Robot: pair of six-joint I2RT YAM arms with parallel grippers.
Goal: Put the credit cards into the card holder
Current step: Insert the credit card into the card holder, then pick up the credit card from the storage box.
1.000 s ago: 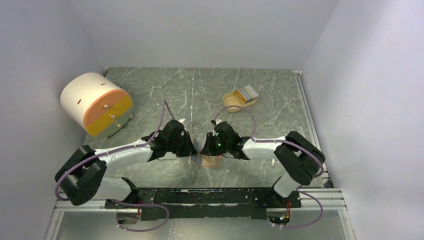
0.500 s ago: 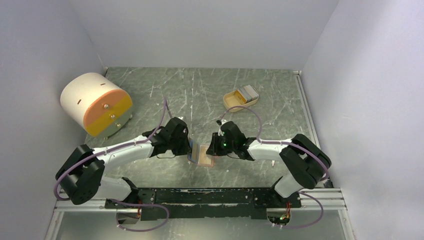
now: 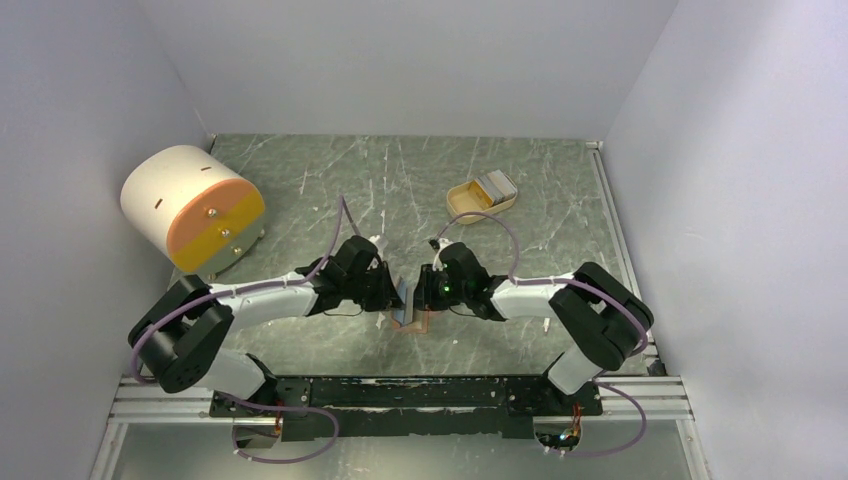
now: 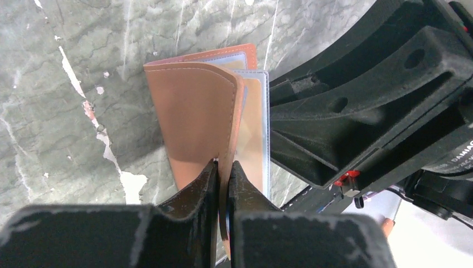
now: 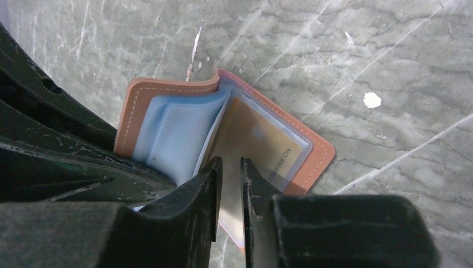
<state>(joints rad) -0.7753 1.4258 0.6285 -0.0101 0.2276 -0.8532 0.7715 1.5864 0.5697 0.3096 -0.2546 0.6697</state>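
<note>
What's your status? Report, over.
Left gripper shut on card holder cover. Right gripper at inner sleeve, grip unclear. Credit cards in tray. Nothing blocking.

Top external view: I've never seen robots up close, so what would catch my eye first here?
Front and centre, the left gripper pinches the cover of a salmon-pink card holder while the right gripper closes on its clear inner sleeves. By the left wall stands a big white-and-orange drum, and a beige tray of cards sits further back, right of centre.
</note>
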